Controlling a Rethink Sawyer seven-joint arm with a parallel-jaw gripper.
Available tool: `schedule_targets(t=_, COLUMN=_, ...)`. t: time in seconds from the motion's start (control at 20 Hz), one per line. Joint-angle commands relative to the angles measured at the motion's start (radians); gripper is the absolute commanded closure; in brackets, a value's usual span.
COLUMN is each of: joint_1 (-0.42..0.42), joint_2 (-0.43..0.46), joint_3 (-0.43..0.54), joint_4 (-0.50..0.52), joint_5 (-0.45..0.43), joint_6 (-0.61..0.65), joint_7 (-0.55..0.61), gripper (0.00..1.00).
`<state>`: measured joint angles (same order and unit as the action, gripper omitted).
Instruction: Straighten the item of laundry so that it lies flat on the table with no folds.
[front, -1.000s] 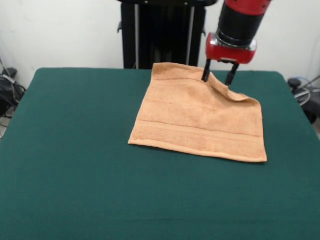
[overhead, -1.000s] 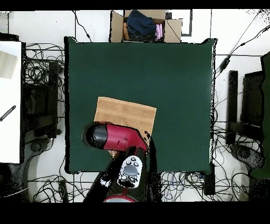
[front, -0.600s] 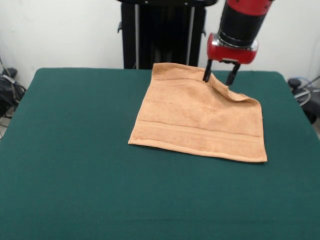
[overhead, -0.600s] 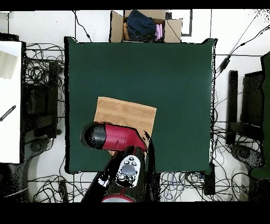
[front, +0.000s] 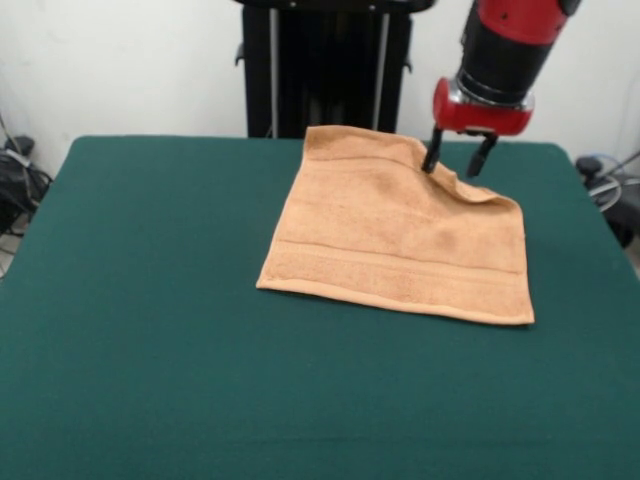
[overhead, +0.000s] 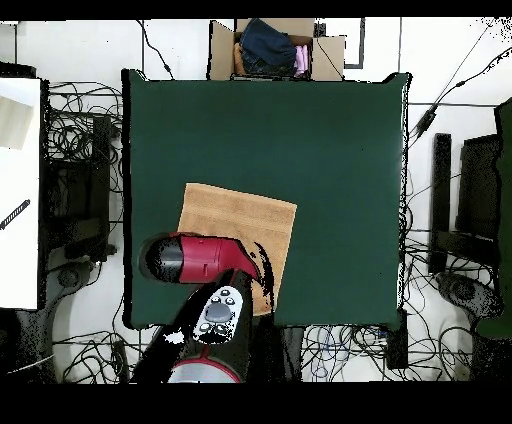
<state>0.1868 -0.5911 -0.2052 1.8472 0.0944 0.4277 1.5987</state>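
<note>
The item of laundry (front: 400, 235), a peach-orange towel, lies spread on the green table (front: 150, 330) right of centre. Its near edge is flat. Its far right edge is rumpled into a raised fold (front: 462, 187). My gripper (front: 454, 163) hangs open just above that fold at the towel's far edge, with the left finger (front: 432, 157) close to the cloth and nothing clearly held. In the overhead view the red arm (overhead: 190, 258) covers the gripper and part of the towel (overhead: 240, 215).
A cardboard box (overhead: 275, 48) of clothes stands beyond the table's far edge in the overhead view. A white surface (overhead: 20, 190) lies to the left. Cables ring the table. The black pedestal (front: 325, 65) stands behind the towel.
The gripper has shifted a little to the right in the front view along the towel's far edge and still stands open. The towel has not visibly moved.
</note>
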Motion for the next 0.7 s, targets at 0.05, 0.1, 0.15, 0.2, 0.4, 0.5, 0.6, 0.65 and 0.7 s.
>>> schedule_targets(t=0.05, joint_1=0.014, joint_2=0.05, joint_3=0.002, joint_4=-0.058, joint_5=-0.045, joint_6=0.001, joint_7=0.142, gripper=0.0)
schedule_targets(t=0.1, joint_1=0.011, joint_2=0.053, joint_3=0.004, joint_4=-0.061, joint_5=-0.046, joint_6=0.0, joint_7=0.141, gripper=0.0)
schedule_targets(t=0.15, joint_1=0.005, joint_2=0.055, joint_3=0.01, joint_4=-0.06, joint_5=-0.045, joint_6=-0.005, joint_7=0.14, gripper=0.0)
schedule_targets(t=0.2, joint_1=-0.001, joint_2=0.057, joint_3=0.014, joint_4=-0.061, joint_5=-0.046, joint_6=-0.005, joint_7=0.136, gripper=0.0)
schedule_targets(t=0.4, joint_1=-0.021, joint_2=0.07, joint_3=0.03, joint_4=-0.058, joint_5=-0.054, joint_6=-0.026, joint_7=0.127, gripper=0.0)
schedule_targets(t=0.5, joint_1=-0.035, joint_2=0.079, joint_3=0.042, joint_4=-0.058, joint_5=-0.055, joint_6=-0.032, joint_7=0.12, gripper=0.0)
schedule_targets(t=0.6, joint_1=-0.042, joint_2=0.082, joint_3=0.047, joint_4=-0.057, joint_5=-0.058, joint_6=-0.039, joint_7=0.114, gripper=0.0)
schedule_targets(t=0.65, joint_1=-0.043, joint_2=0.085, joint_3=0.047, joint_4=-0.06, joint_5=-0.061, joint_6=-0.037, joint_7=0.11, gripper=0.0)
schedule_targets(t=0.7, joint_1=-0.052, joint_2=0.087, joint_3=0.053, joint_4=-0.057, joint_5=-0.06, joint_6=-0.04, joint_7=0.107, gripper=0.0)
